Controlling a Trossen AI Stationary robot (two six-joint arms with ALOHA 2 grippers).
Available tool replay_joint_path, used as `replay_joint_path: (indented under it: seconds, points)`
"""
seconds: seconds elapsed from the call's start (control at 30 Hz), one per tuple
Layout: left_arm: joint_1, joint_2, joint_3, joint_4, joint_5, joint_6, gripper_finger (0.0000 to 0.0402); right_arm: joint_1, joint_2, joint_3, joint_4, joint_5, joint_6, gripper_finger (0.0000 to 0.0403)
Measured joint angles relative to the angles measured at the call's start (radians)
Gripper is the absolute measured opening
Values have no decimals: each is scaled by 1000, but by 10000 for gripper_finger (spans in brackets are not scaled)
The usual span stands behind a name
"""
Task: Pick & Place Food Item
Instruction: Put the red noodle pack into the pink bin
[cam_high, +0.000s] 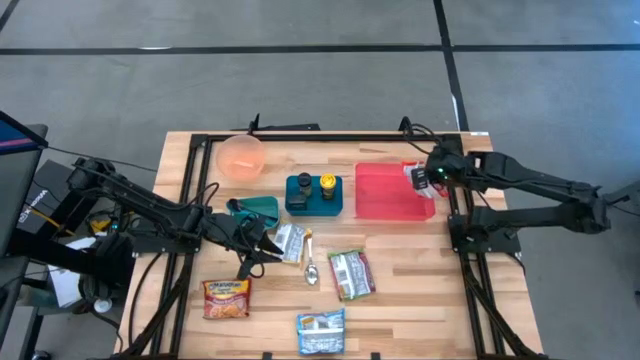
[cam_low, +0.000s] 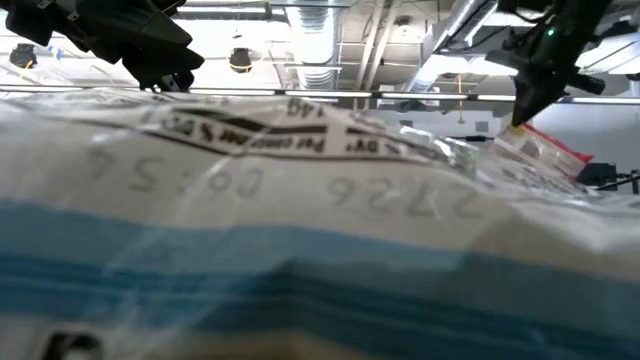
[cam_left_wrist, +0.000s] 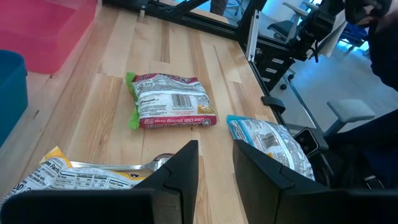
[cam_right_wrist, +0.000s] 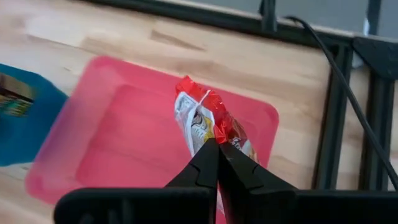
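Observation:
My right gripper (cam_right_wrist: 216, 146) is shut on a red-and-white food packet (cam_right_wrist: 208, 118) over the red tray (cam_right_wrist: 112, 149) at the table's far right. It also shows in the high view (cam_high: 419, 179). My left gripper (cam_left_wrist: 215, 163) is open and empty, low over the table's left middle (cam_high: 262, 250). Beside it lie a yellow-and-silver packet (cam_left_wrist: 62, 177) and a spoon (cam_left_wrist: 159, 163). A green-and-red packet (cam_left_wrist: 169, 101) and a blue-and-white packet (cam_left_wrist: 273, 142) lie flat ahead of it. My right gripper pinches the packet between its two fingertips, partway along its length (cam_right_wrist: 208, 138). The red crimped end (cam_right_wrist: 198, 93) sticks out beyond the fingers. The fingers come from above, slanting down. The packet hangs tilted over the tray; whether it touches the tray I cannot tell.
A pink bowl (cam_high: 241, 157), a teal item (cam_high: 256, 208) and a blue tray with two bottles (cam_high: 314, 194) stand at the far left and middle. An orange noodle packet (cam_high: 226, 298) lies near the front. The blue-and-white packet (cam_low: 300, 220) fills the low view.

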Motion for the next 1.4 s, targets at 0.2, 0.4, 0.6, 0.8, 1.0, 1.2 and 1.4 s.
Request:
replay_joint_path:
  seconds: [0.2,0.4,0.6,0.8,1.0,1.2,1.4]
  points:
    - [0,0,0,0,0,0,95,-40,78,0,-23,-96,2,0]
    - [0,0,0,0,0,0,95,-73,172,0,-25,-97,2,0]
    - [0,0,0,0,0,0,95,-132,234,0,-44,-96,-3,0]
    - [0,0,0,0,0,0,95,-191,261,0,-45,-95,-14,0]
    - [0,0,0,0,0,0,95,-237,287,0,-44,-86,-23,0]
    - [0,0,0,0,0,0,95,-274,327,0,-44,-69,-27,0]
    - [0,0,0,0,0,0,95,-285,353,0,-43,-68,-49,0]
